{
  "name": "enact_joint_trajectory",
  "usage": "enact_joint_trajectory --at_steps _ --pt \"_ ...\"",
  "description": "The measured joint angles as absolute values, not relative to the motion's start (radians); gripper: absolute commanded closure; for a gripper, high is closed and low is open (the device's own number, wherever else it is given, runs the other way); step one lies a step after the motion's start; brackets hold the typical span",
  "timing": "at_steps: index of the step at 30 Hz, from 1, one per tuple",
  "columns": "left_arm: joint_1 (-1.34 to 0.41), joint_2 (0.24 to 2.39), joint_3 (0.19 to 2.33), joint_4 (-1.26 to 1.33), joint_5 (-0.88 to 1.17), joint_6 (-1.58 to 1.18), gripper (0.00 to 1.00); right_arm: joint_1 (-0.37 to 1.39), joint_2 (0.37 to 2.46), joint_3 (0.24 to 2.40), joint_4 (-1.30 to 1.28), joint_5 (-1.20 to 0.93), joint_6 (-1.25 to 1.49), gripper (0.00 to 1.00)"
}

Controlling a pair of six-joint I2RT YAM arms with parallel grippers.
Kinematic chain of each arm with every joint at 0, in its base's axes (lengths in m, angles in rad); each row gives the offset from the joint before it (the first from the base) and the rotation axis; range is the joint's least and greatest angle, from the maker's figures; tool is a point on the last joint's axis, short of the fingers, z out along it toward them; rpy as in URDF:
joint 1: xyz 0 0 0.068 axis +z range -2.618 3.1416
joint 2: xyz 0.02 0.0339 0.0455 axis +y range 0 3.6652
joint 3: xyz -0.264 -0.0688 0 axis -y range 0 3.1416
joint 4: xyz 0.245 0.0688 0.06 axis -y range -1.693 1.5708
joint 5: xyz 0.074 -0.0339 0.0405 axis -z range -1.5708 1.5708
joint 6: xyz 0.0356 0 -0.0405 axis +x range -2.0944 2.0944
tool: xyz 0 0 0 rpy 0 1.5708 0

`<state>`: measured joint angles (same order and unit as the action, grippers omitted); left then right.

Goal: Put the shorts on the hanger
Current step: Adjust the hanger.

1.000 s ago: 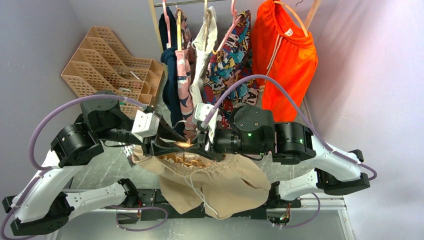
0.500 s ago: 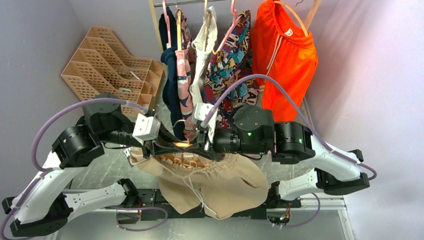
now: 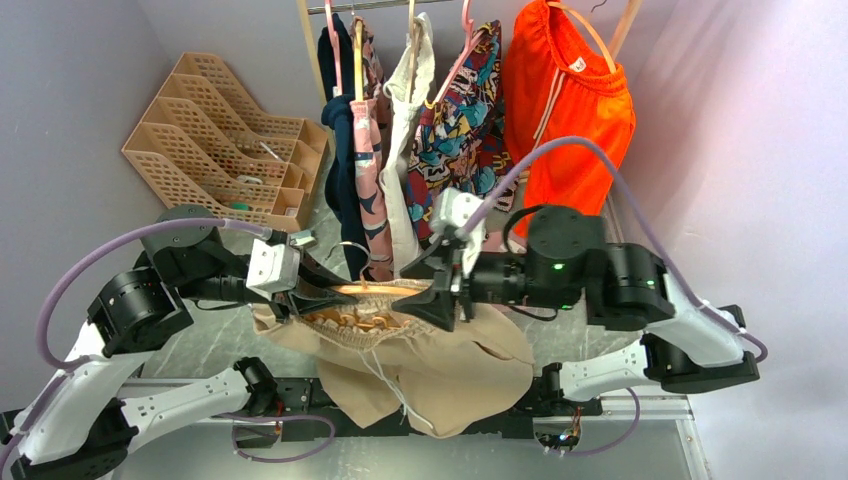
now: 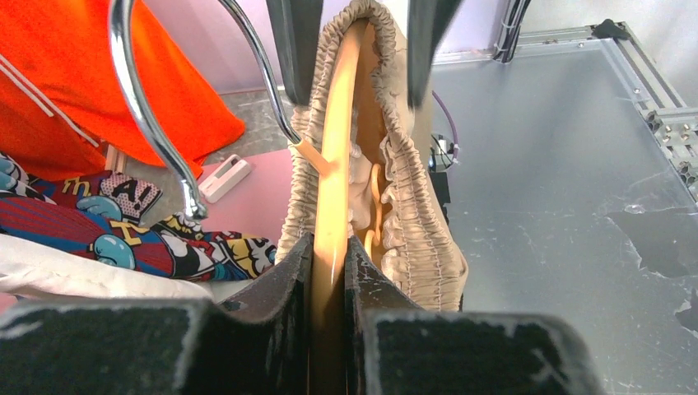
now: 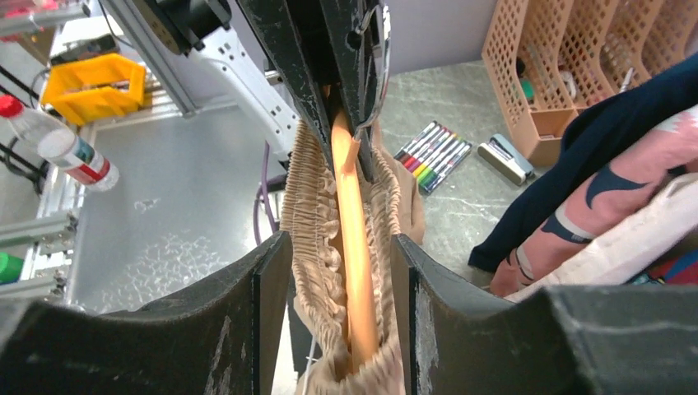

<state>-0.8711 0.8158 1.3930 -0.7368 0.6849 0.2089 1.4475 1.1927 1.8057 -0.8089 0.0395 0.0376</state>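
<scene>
Pale lavender-grey walls point(image 3: 70, 80) are closing in this corner on both sides, and a soft pinkish light is washing over the right-hand one. A thin metal rail point(image 3: 380, 4) is running across the top. A bright orange garment point(image 3: 570, 110), a comic-print piece point(image 3: 470, 110), a white one point(image 3: 412, 90) and a navy one point(image 3: 340, 150) are hanging from it. A tan lattice file rack point(image 3: 215, 125) is sitting against the left wall. The grey marbled tabletop point(image 5: 461, 210) is carrying a row of coloured markers point(image 5: 434, 154). A silvery metal sheet point(image 3: 640, 450) is lying along the near edge, and a yellow bin point(image 5: 58, 95) is sitting beyond it.
</scene>
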Motion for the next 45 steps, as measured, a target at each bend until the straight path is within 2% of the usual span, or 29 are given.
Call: enact_joint_trajectory --at_steps 6,15,23,31,37,43,45 --pt "-0.871 0.813 1.372 -0.734 0.686 0.203 0.93 1.448 1.162 1.892 -0.867 0.053 0.072 0.52" --pt "-0.871 0.830 1.365 -0.727 0.697 0.202 0.93 1.448 1.283 1.984 -0.960 0.064 0.108 0.51" --pt "-0.871 0.813 1.359 -0.704 0.703 0.210 0.93 1.444 1.293 1.962 -0.981 0.061 0.153 0.50" --pt "-0.871 0.781 1.320 -0.670 0.712 0.209 0.93 1.380 1.262 1.840 -0.881 -0.019 0.179 0.51" --pt "-0.865 0.782 1.314 -0.663 0.707 0.210 0.93 1.269 1.250 1.757 -0.778 -0.155 0.205 0.54" --pt "-0.865 0.784 1.313 -0.655 0.708 0.213 0.93 1.236 1.240 1.692 -0.657 -0.254 0.240 0.62" --pt "-0.865 0.785 1.313 -0.656 0.710 0.216 0.93 1.234 1.235 1.660 -0.615 -0.276 0.252 0.68"
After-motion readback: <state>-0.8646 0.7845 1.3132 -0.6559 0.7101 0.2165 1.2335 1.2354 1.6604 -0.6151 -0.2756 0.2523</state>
